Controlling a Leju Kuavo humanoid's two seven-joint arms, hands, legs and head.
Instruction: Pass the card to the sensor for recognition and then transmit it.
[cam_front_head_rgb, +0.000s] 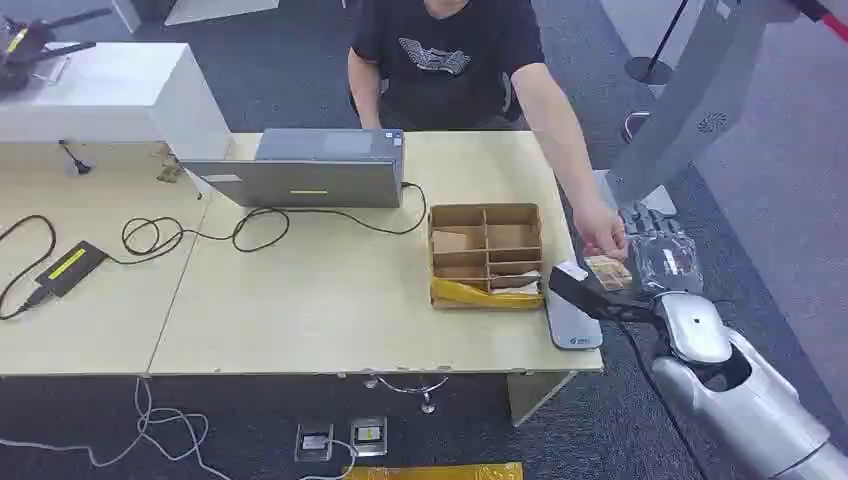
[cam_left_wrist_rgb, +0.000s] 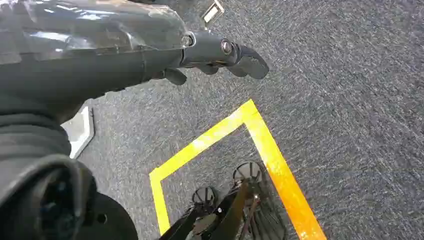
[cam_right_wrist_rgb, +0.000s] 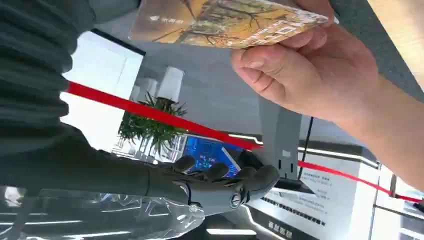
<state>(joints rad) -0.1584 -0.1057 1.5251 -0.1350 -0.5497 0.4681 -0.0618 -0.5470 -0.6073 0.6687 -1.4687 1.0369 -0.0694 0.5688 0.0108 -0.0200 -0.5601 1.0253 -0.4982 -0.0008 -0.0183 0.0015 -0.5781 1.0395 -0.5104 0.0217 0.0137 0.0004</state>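
Head view: right hand (cam_front_head_rgb: 662, 252) raised just off the counter's (cam_front_head_rgb: 300, 320) right edge, fingers spread, palm bare. Person's hand (cam_front_head_rgb: 603, 235) pinching the card (cam_front_head_rgb: 608, 271) right beside it, above the flat grey sensor (cam_front_head_rgb: 574, 320) at the counter corner. Risk here: early release before any grip, then a drop to the carpet beside the counter edge. Cardboard box (cam_front_head_rgb: 486, 255) close by, a possible snag on the swing toward the sensor.

Left wrist view: left hand (cam_left_wrist_rgb: 220, 52) hanging over the carpet, fingers loosely extended, holding nothing.

Right wrist view: right hand's fingers (cam_right_wrist_rgb: 220, 180) open and well apart from the card (cam_right_wrist_rgb: 225, 20), gripped by the person's hand (cam_right_wrist_rgb: 305, 70). Thin, slick card; easy to slip or tilt in a late or shallow pinch.
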